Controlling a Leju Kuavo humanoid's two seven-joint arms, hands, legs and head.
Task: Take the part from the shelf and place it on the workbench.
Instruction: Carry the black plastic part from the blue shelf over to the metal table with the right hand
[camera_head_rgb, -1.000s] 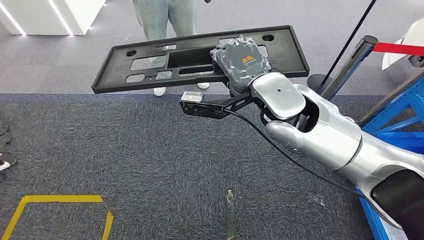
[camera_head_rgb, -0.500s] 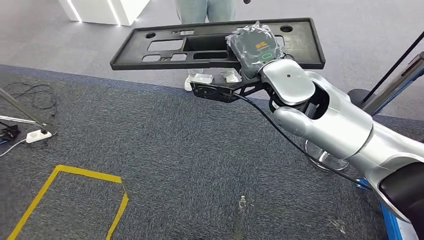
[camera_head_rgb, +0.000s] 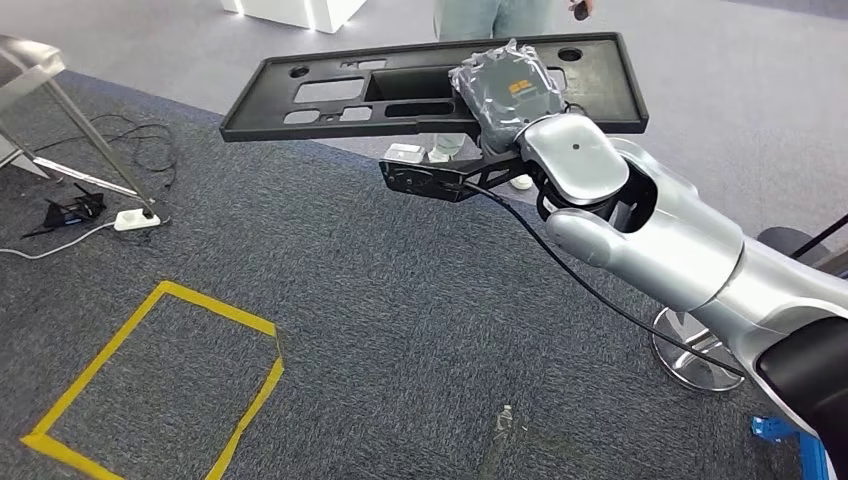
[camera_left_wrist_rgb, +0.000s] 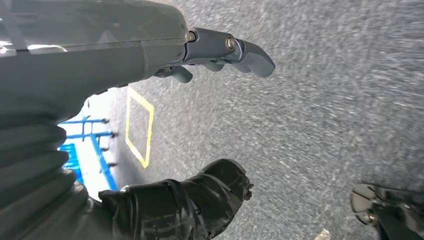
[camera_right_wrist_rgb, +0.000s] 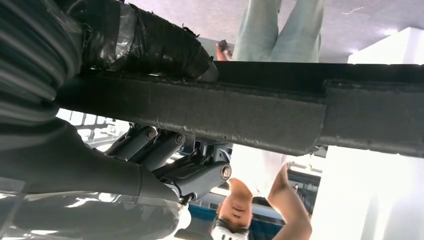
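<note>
**Black part in right hand, carry under way, bench corner in sight at the left**

Black plastic part (camera_head_rgb: 430, 88), a long flat panel with cut-outs, is clamped in the right hand (camera_head_rgb: 505, 92) near one end, thumb on top, fingers (camera_right_wrist_rgb: 165, 150) underneath per right wrist view. Most of the panel sticks out sideways past the hand, so expect leverage on the grip. My advice: keep the wrist level, turn slowly, no jerks, and hold the long end clear of the person (camera_head_rgb: 480, 15) standing just beyond it. Set down flat only once the bench is within reach.

Left hand (camera_left_wrist_rgb: 220, 50) hangs over the floor, fingers apart, holding nothing.

Floor is dark grey carpet (camera_head_rgb: 330, 330) with a yellow tape square (camera_head_rgb: 165, 375). Power strip (camera_head_rgb: 135, 218) and cables lie near a metal bench leg at the left. Round chrome base (camera_head_rgb: 690, 355) and a blue frame sit low on the right
</note>
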